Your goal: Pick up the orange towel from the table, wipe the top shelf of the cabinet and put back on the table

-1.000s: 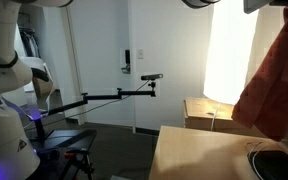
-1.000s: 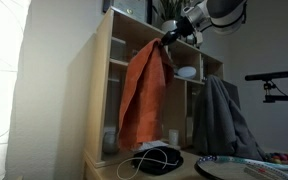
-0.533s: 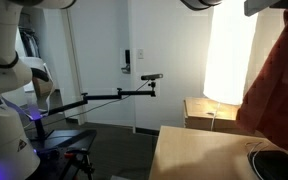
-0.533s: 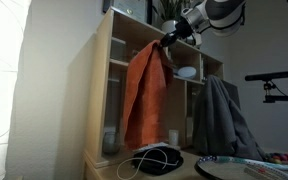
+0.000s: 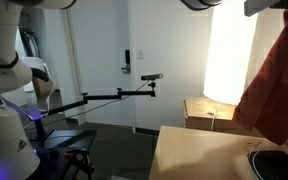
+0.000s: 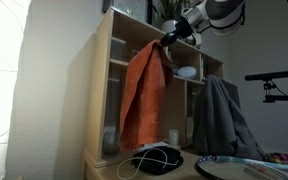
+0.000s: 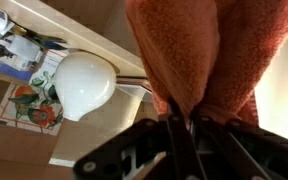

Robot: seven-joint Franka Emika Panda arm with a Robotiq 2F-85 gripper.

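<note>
We see the gripper (image 6: 168, 39) raised in front of the cabinet (image 6: 98, 90), about level with its top shelf. Its fingers (image 7: 175, 140) are clenched on a bunched part of the towel (image 6: 142, 95). The towel hangs from them in a long drape of orange folds, down past the lower shelves and nearly to the table (image 5: 194, 150). In the wrist view the cloth fills the upper frame, pinched between the two fingers, with a white bowl (image 7: 84, 80) on a shelf just beside it.

We judge the towel to be light, soft and limp, with a nubby weave that should give the fingers good friction, so a slip seems unlikely. Held at one point, it will likely swing and trail. The loose end could catch a shelf edge or nudge the bowl. For wiping, we think a wad of cloth gathered under the fingers would press better than a dangling length. The cloth itself is not fragile.
</note>
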